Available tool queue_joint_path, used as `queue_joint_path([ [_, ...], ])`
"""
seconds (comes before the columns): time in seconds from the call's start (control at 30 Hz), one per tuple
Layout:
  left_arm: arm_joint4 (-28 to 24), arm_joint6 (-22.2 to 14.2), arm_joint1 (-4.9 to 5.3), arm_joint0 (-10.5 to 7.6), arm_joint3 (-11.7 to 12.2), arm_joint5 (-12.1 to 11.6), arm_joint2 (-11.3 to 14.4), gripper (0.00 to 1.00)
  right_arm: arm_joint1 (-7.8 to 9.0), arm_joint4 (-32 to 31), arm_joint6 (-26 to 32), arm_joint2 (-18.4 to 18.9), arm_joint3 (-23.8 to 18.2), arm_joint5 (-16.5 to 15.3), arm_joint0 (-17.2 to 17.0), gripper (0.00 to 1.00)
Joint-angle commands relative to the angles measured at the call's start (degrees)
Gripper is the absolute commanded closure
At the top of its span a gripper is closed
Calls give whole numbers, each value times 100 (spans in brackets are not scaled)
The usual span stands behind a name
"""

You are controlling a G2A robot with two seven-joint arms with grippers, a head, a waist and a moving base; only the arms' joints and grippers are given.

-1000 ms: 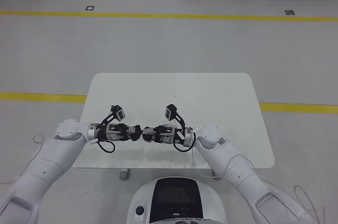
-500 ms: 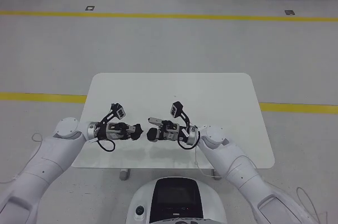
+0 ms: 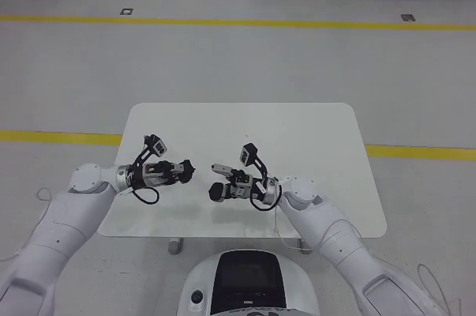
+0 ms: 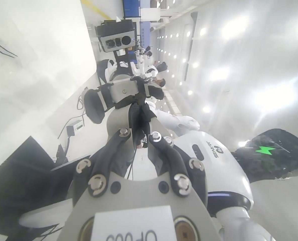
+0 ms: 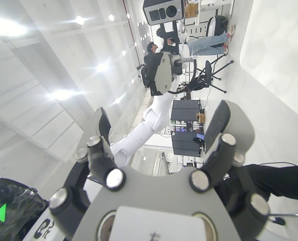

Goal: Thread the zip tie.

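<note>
One zip tie (image 4: pixel 145 110), one table (image 3: pixel 301 134)

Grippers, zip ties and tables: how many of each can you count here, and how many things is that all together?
Grippers: 2, the left gripper and the right gripper
Zip ties: 1, the black zip tie, pinched in the left gripper
Tables: 1, the white table
Total: 4

overall: pretty bright everywhere, flat overhead light
top view: table (image 3: pixel 301 126) comes out near-white and evenly lit
left wrist view: ceiling lights (image 4: pixel 227 28) flare hard with hazy streaks, plus tiny glitch dashes
edges: straight lines bow, fisheye style
right gripper (image 5: pixel 162 114): bolts glint
</note>
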Motion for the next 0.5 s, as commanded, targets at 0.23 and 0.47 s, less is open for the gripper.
queue_joint_path([
  [0.23, 1486, -231, -427, 536, -297, -2, -1298, 100, 0, 0, 0, 0, 0, 0, 0, 0],
  [0.47, 1921, -231, -609, 659, -370, -2, -1637, 100, 0, 0, 0, 0, 0, 0, 0, 0],
])
